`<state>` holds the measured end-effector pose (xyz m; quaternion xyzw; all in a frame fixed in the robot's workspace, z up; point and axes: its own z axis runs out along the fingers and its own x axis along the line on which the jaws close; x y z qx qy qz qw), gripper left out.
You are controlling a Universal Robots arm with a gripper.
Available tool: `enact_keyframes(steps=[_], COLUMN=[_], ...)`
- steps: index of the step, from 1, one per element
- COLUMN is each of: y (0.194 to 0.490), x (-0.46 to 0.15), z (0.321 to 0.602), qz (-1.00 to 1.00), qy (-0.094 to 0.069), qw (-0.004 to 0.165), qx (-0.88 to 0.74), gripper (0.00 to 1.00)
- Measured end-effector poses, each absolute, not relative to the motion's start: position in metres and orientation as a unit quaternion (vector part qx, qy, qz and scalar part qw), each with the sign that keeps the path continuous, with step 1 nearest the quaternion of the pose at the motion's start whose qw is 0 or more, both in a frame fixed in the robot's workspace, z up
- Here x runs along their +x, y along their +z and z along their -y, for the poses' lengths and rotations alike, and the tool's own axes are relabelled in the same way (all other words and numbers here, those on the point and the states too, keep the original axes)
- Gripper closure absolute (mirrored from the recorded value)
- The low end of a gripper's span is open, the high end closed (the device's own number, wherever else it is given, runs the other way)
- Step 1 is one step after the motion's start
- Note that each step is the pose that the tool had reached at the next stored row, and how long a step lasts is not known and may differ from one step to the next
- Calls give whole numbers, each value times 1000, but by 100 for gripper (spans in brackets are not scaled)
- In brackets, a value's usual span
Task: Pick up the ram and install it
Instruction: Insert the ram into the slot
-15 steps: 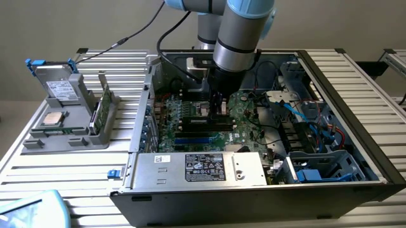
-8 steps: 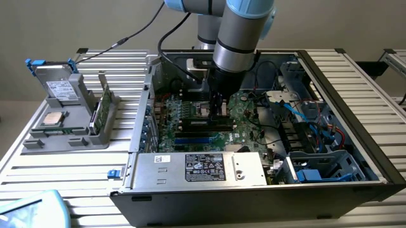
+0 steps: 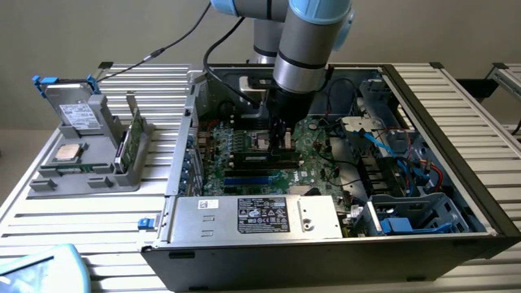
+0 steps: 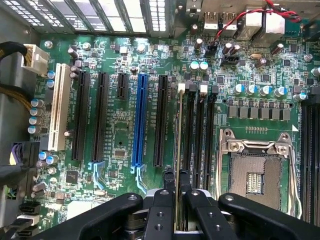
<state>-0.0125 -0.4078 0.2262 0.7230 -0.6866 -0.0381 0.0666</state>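
Tool (image 4: 176,176): jaws pressed onto the ram (image 4: 179,130), pinching its broad faces, stick seen edge-on.
Ram position: straight below the tool, over the black memory slots (image 4: 200,145) beside the empty CPU socket (image 4: 255,175); can't tell if seated.
Ram axis: long axis parallel to those slots, stick upright, edge-on to the motherboard (image 4: 115,130).

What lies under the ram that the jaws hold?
Long black memory slots on the green motherboard run below the ram. The ram's own edge covers where it meets a slot, so contact cannot be seen.
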Motion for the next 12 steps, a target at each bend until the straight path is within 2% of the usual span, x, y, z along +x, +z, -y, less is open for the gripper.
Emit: enact_keyframes(steps=[12], y=[222], x=[-14], z=[404], qz=[687], qy=[-35], qw=[70], qx=[723], gripper=[86])
